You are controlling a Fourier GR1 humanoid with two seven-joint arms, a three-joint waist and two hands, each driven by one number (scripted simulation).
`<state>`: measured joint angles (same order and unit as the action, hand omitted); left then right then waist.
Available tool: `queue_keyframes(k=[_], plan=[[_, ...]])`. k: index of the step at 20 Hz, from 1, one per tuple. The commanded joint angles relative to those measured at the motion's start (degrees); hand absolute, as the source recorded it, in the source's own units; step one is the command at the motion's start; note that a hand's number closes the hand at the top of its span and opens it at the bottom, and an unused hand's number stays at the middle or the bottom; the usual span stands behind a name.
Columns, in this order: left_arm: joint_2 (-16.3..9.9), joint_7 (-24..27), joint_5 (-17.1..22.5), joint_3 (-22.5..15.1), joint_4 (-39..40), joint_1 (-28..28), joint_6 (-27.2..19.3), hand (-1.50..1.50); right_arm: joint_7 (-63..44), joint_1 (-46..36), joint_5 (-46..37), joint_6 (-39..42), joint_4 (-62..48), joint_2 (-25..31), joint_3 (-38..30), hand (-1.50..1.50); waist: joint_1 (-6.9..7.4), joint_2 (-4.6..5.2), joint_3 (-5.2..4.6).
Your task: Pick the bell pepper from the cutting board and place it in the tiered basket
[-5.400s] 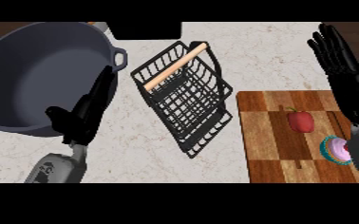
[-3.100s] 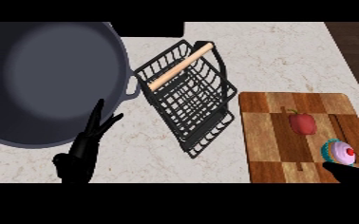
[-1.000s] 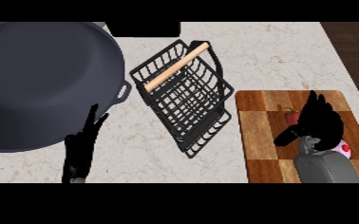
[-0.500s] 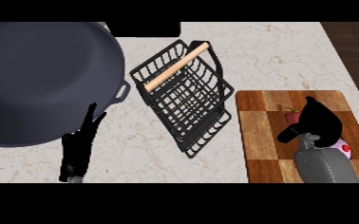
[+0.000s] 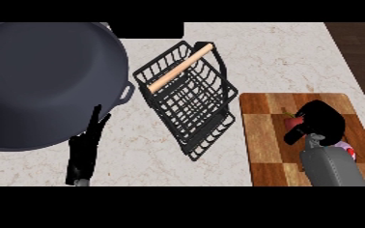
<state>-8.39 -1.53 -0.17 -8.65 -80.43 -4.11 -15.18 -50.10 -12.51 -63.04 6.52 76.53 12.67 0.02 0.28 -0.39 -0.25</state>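
A red bell pepper [image 5: 291, 122] lies on the wooden cutting board [image 5: 265, 140] at the right. Only a sliver of it shows. My right hand [image 5: 318, 120] covers it, fingers curled round it, with the grey forearm coming up from the lower edge. The black wire tiered basket [image 5: 189, 98] with a wooden handle stands in the middle of the counter, left of the board. My left hand [image 5: 86, 147] rests open at the lower left, fingers pointing up, beside the big pot.
A large dark pot [image 5: 50, 82] fills the upper left, its handle close to the basket. A pink and white object [image 5: 347, 149] lies on the board, half hidden by my right forearm. Pale marble counter runs between basket and board.
My right hand came down onto the bell pepper and its fingers have curled round it. The left hand has moved down toward the lower edge.
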Motion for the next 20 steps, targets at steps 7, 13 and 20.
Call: queue_keyframes(k=[7, 13, 20], plan=[[-1.1, 0.4, 0.5, 1.6, 1.6, -0.8, 1.4, 0.0, -11.0, 14.5, -3.9, -1.9, 11.8, -12.3, 24.4, 1.5, -0.74, -0.2, 0.2], [-0.5, 1.3, 0.3, 0.8, 0.3, -2.5, 1.4, 0.0, -24.9, 23.7, -8.3, -11.0, 25.3, -12.5, 42.7, 1.5, -1.18, -0.37, 0.17], [0.3, 1.3, 0.5, 1.4, 0.7, -3.3, 0.3, 0.0, -29.7, 25.8, -21.1, -15.9, 44.8, -12.6, 50.6, 1.5, -2.95, -0.85, 0.03]])
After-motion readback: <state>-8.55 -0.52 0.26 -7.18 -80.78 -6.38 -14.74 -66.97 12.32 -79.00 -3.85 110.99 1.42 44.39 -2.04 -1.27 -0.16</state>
